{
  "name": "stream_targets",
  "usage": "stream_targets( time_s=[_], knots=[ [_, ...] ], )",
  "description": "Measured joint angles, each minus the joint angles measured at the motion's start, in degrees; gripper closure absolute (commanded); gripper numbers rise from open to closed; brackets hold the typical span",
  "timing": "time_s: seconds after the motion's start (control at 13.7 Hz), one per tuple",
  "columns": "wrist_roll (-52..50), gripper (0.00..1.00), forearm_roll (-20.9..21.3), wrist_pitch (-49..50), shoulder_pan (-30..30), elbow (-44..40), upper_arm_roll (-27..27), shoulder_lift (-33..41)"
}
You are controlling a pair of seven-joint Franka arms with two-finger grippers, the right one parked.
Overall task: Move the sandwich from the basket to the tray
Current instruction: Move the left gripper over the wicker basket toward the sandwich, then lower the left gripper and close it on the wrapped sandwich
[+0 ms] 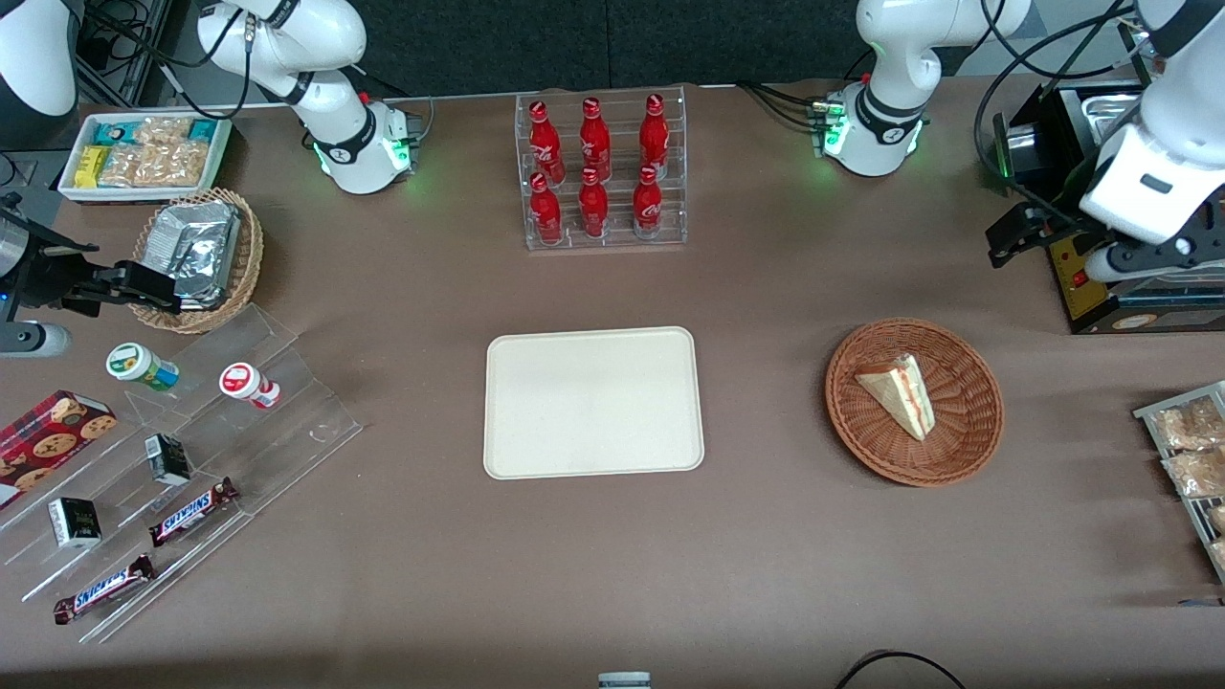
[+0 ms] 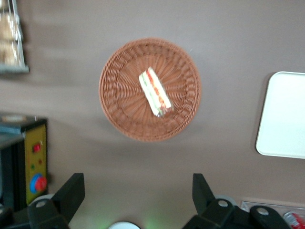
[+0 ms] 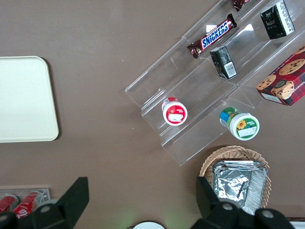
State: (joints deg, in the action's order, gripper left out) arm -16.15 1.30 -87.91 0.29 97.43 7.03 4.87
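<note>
The sandwich, a white bread wedge with red and green filling, lies in the reddish-brown wicker basket toward the working arm's end of the table. The cream tray lies bare at the table's middle, beside the basket. My left gripper hangs open and empty above the table, farther from the front camera than the basket and apart from it. In the left wrist view the open gripper holds nothing, and the basket, the sandwich and a tray edge all show.
A clear rack of red bottles stands farther back than the tray. A black appliance with a yellow panel sits by my gripper. A wire rack of snack packets lies beside the basket. A tan basket with foil packets and an acrylic display are toward the parked arm's end.
</note>
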Motion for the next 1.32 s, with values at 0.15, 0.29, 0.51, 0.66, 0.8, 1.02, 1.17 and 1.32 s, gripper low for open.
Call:
stream_targets(
  time_s=[0.15,0.29,0.51,0.66,0.8,1.02,1.17,1.32],
  knots=[
    [-1.6,0.00,-0.5,0.2,0.0,0.1,0.2,-1.8],
    [-3.5,0.00,-1.8,-0.2,0.0,0.5,0.2,-4.6],
    [-10.3,0.00,-2.3,-5.9,0.0,2.4,0.0,-10.3],
    [-13.5,0.00,-2.4,-12.1,0.0,5.2,0.0,-13.6],
    [-16.2,0.00,-2.4,-19.3,0.0,9.0,0.0,-15.6],
    [-18.5,0.00,-2.4,-28.7,0.0,15.4,0.0,-17.5],
    [-18.8,0.00,-2.4,-31.7,0.1,18.2,-0.2,-18.5],
    [-18.9,0.00,-2.4,-33.1,0.2,19.5,-0.4,-20.0]
  ],
)
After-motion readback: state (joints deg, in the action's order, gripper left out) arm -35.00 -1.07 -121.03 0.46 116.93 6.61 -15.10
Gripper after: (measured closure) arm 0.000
